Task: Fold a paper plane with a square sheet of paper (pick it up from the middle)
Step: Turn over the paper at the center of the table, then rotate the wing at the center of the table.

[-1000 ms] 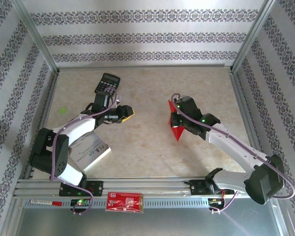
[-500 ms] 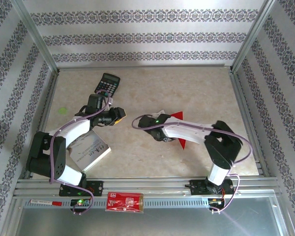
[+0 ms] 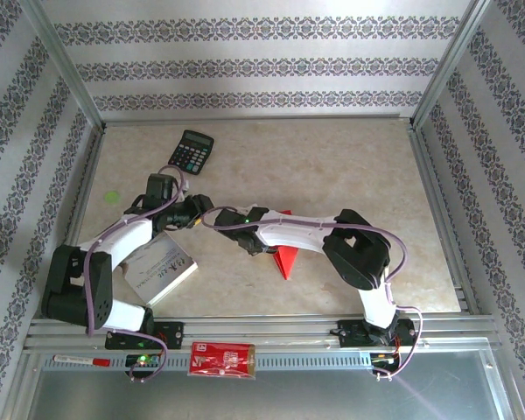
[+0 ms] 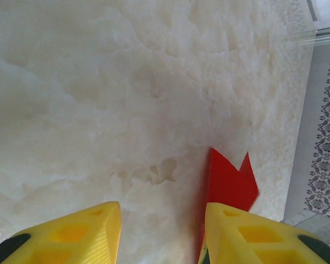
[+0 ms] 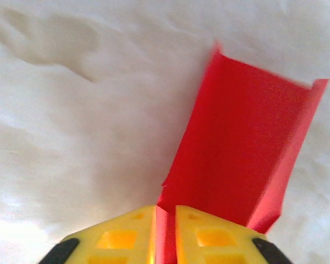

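Top view: paper plane (image 3: 284, 261) lies centre; right gripper (image 3: 255, 245) at its left flank, left gripper (image 3: 197, 213) farther off
Left wrist: left gripper (image 4: 162, 220) gaping, empty; paper plane (image 4: 228, 181) ahead-right
Right wrist: right gripper (image 5: 165, 212) opening around paper plane's near edge; long axis runs ahead-right

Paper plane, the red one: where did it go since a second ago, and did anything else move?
The right end effector, pinching the paper plane, swung it left and nearer the arm bases, toward the left end effector, which drew back a little, open. The calculator, booklet and red packet stayed put.
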`<state>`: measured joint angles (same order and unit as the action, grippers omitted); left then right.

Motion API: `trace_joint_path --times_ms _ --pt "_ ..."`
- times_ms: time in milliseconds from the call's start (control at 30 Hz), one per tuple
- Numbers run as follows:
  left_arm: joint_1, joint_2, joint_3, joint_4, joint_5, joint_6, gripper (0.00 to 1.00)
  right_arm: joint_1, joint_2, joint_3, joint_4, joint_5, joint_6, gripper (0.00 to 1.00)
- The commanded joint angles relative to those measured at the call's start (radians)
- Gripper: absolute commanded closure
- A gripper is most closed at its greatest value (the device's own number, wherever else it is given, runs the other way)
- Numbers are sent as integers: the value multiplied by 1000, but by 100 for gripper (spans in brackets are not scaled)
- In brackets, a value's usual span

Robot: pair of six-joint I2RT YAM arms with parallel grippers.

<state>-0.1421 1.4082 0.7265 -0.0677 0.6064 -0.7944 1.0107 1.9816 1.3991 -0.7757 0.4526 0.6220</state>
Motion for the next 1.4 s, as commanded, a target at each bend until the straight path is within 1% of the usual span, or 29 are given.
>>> trace_joint_path --times_ms 0,67,100,167,267,300,367,433,533,667,767,867,967,1033,1133,1233,1300,1367 --pt "-6 -43 -36 20 28 -48 56 -5 -123 -11 91 -117 -7 79" --pt "-37 -51 -52 36 32 -67 57 -28 -213 -84 153 -189 -6 74" --pt "-63 -55 -59 44 32 -77 57 -51 -262 -137 195 -246 -11 72" --pt "-130 -50 -66 68 27 -101 58 -103 -362 -240 274 -352 -20 70" --pt "-266 -3 -61 125 11 -137 62 -223 -472 -399 361 -510 -34 69" --pt "-311 29 -51 151 12 -150 64 -279 -492 -448 372 -572 -36 70" --pt "-382 101 -27 221 40 -178 70 -351 -517 -522 396 -661 -39 73" --pt "-433 181 15 272 64 -198 76 -381 -548 -593 428 -688 -37 77" --pt "-468 283 83 255 82 -183 82 -392 -560 -655 468 -704 -13 83" --pt "-467 392 140 282 125 -181 87 -391 -552 -729 548 -722 46 87" --pt "-461 446 192 224 133 -134 88 -378 -539 -766 596 -725 93 87" --pt "-439 477 217 201 144 -108 88 -348 -538 -788 639 -717 142 88" --pt "-411 499 266 128 135 -40 88 -309 -531 -809 720 -716 208 88" --pt "-391 518 303 82 131 3 87 -276 -507 -808 772 -712 250 87" --pt "-355 542 345 57 132 36 84 -219 -447 -767 831 -691 290 87" --pt "-304 550 376 38 129 52 81 -186 -380 -694 890 -719 306 85" --pt "-262 519 368 42 120 43 79 -178 -375 -668 906 -735 300 83" --pt "-228 458 335 56 99 38 74 -183 -417 -670 878 -721 274 80"
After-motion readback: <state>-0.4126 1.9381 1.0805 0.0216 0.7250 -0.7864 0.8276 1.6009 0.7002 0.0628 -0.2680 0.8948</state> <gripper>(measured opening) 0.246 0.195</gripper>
